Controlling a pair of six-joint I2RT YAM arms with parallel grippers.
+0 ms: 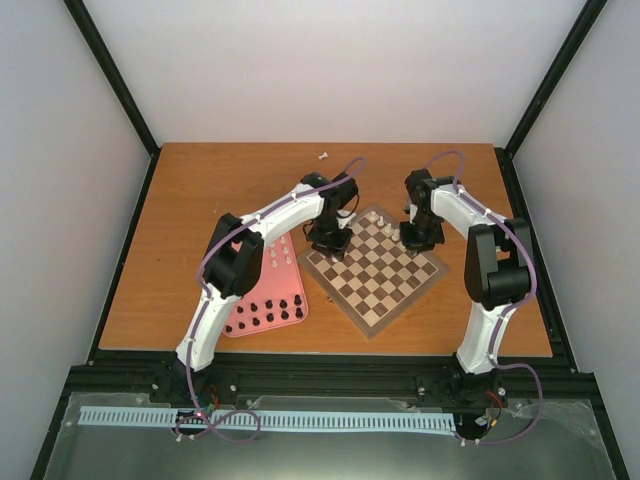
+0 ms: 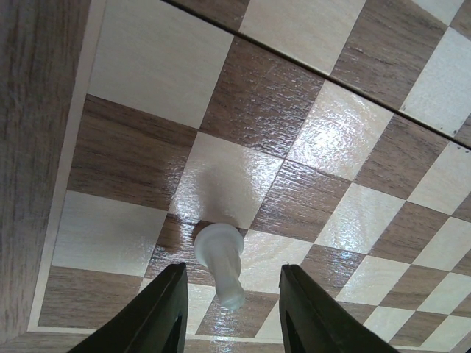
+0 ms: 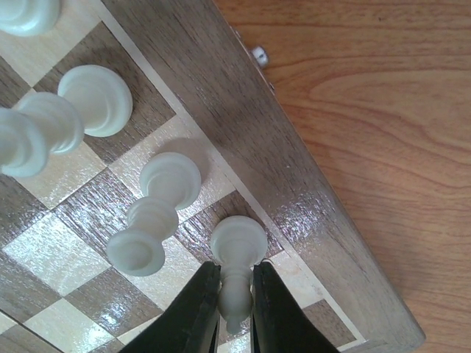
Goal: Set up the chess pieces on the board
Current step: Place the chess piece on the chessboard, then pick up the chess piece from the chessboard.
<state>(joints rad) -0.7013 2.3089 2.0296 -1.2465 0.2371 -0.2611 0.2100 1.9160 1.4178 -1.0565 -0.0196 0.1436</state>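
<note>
- Broadly, the table point(image 1: 450, 190) shows brown wood on every side of the board, with the widest open stretch beyond the board's far corner. Dark frame rails point(image 1: 120, 100) close it in at the sides.
- The board point(image 1: 385, 285) lies turned like a diamond, with dark brown and pale tan squares inside a thin light line and a wooden rim. Open squares fill its middle and near half. Seen from above, the two arm heads cover its left corner and part of its far right edge.
- The pink tray point(image 1: 296, 282) lies just beside the board's left edge. The left arm point(image 1: 225, 265) crosses its far end and hides that part.
- The left gripper point(image 2: 232, 279) hangs over the board's left corner with its fingers apart. The lower frame edge cuts off all but their tips.
- The right gripper point(image 3: 235, 271) is over the board's far right edge, pinched narrow on the edge piece point(image 3: 237, 243). The frame also cuts off its fingers low down.
- Black pieces point(image 1: 270, 315) stand in rows at the tray's near end and white pieces point(image 1: 275, 258) stand farther up. They are too small to tell kinds.
- Neighbouring pieces point(image 3: 158, 213), cream-white and glossy, stand on squares beside the edge piece, and two run out of frame.
- The edge piece stands with its foot on a dark square right against the board's rim.
- The lone piece point(image 2: 219, 257) stands between the left fingers with a gap on each side. Its top is blurred, and I cannot tell which square its foot is on.
- A white speck point(image 1: 323, 155) lies well beyond the board's far corner. It is too small to identify.
</note>
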